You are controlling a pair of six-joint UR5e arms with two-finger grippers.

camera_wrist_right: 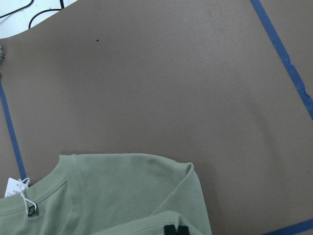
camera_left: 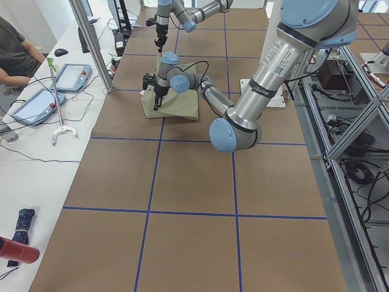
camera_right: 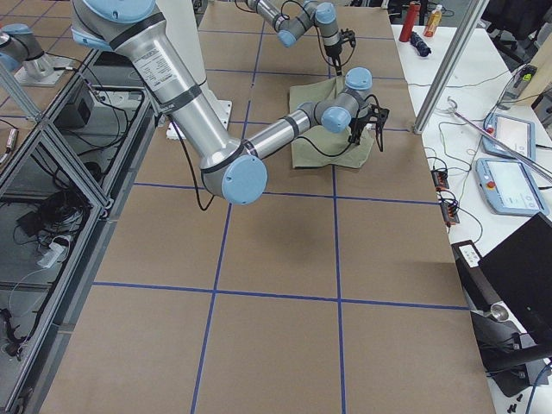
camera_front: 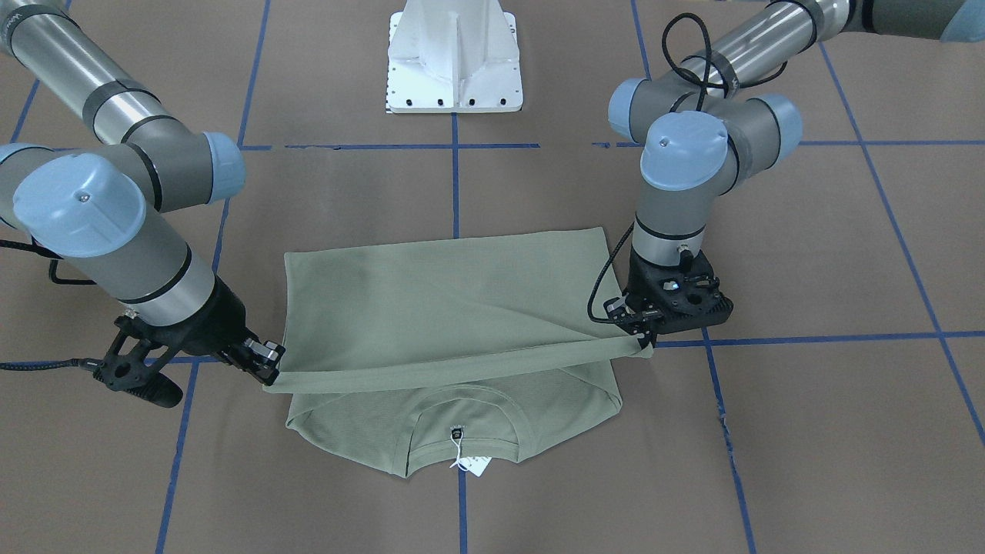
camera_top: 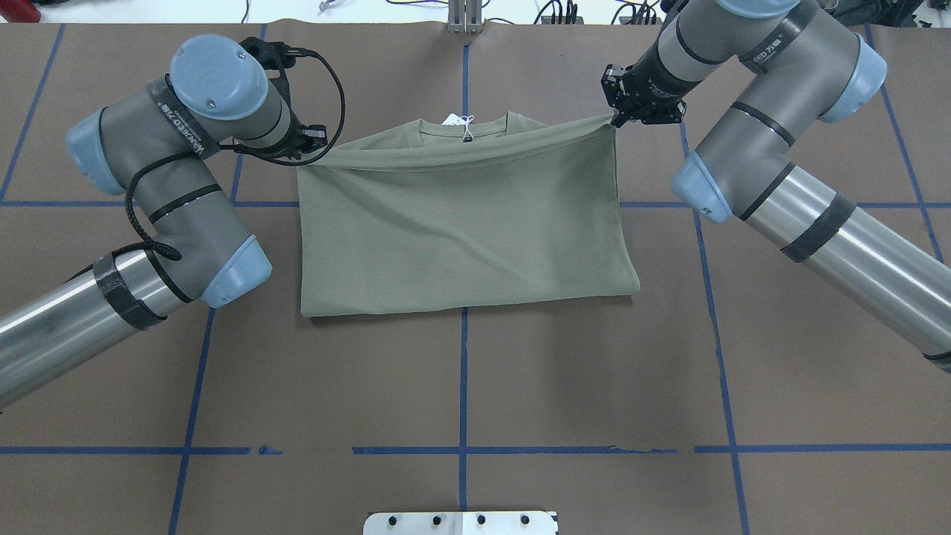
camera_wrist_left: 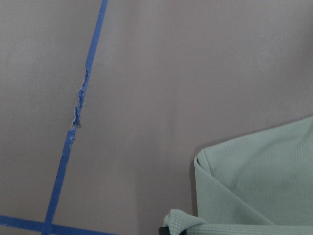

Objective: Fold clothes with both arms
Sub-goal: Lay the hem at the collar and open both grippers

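The shirt (camera_front: pixel 446 308) is half-folded near the far edge of the worktop (camera_front: pixel 808 431) from the robot, its hem corners clamped tight in the left fingers (camera_front: pixel 643 334) and right fingers (camera_front: pixel 266 357) and held taut, so a corner could likely get yanked loose if it's pulled unevenly.

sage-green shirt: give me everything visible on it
The sage-green shirt, a fine knit, lies on the brown table with its sleeves out of sight. Its upper layer is folded toward the collar, the leading edge stretched taut between the left gripper and the right gripper. A white hang tag shows at the neck.
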